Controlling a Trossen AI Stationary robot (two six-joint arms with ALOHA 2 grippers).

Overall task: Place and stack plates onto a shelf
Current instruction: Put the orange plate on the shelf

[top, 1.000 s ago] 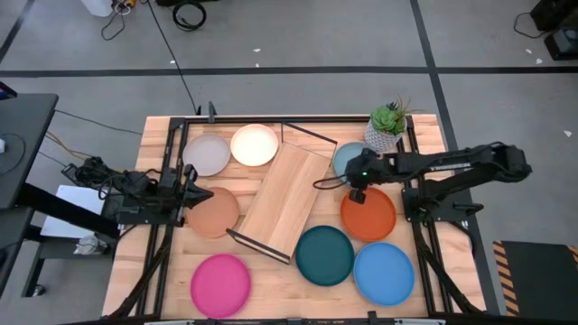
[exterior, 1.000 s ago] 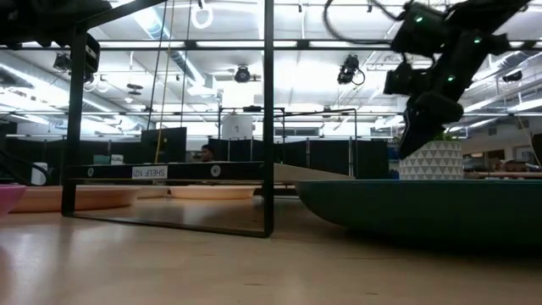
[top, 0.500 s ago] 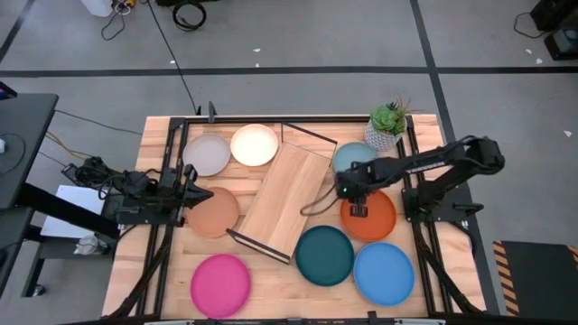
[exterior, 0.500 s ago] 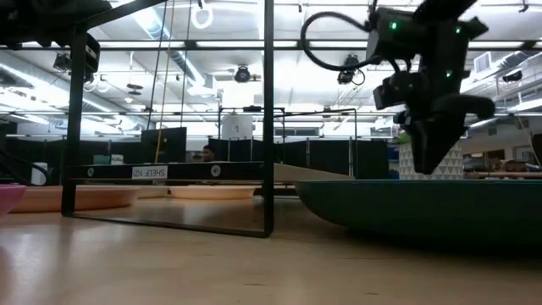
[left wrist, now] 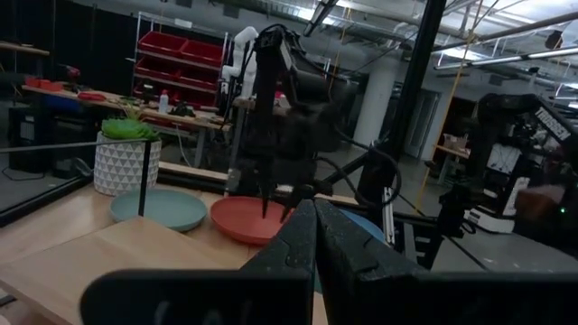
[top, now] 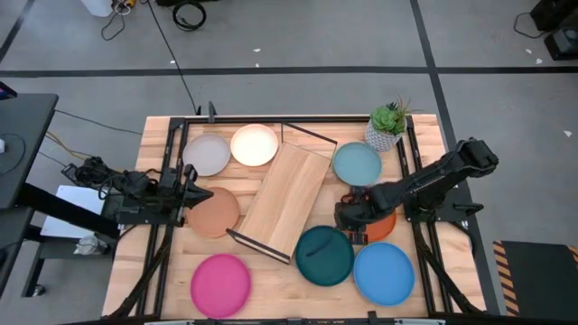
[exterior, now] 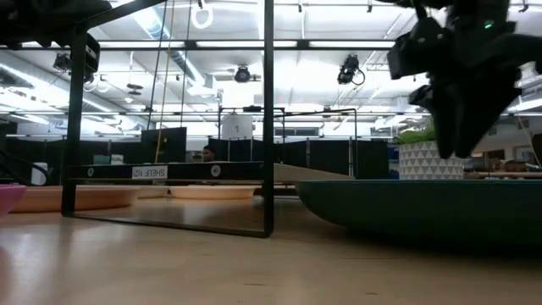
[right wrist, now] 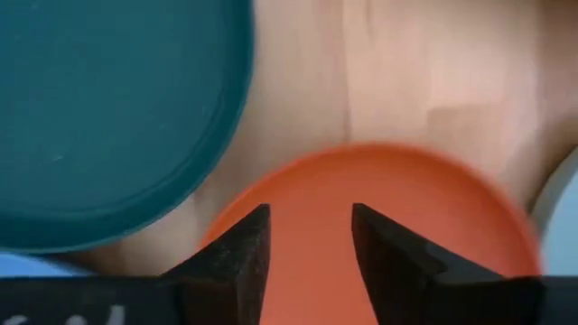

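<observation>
Within the last second the right arm has swung back from beside the light blue plate (top: 357, 163) and moved across over the orange plate (top: 384, 223), so the right tool (right wrist: 305, 236) now hangs just above this plate, its fingers pointing down and a little apart, holding nothing. In the right wrist view the two dark fingers (right wrist: 237, 250) frame the orange surface near the rim that faces the teal plate (top: 324, 255). I judge that the right arm is moving on past the orange plate, and that no plate has reached the shelf (top: 287, 192) yet. The shelf lies at an angle in the middle of the tabletop (top: 271, 291), bare, with grey (top: 208, 154), cream (top: 254, 144), tan (top: 213, 212) and pink (top: 220, 283) plates on its left side and the bright blue one (top: 384, 273) near the front right. The left tool (left wrist: 312, 236) rests at the left edge beside the tan plate, with fingers pressed together, and has not moved. The plates are round, shallow and smooth, with a low raised rim and a matte look, so a grip at the rim seems the only way. The shelf is a pale wooden board in a thin black wire frame, and the tabletop is made of light slats
</observation>
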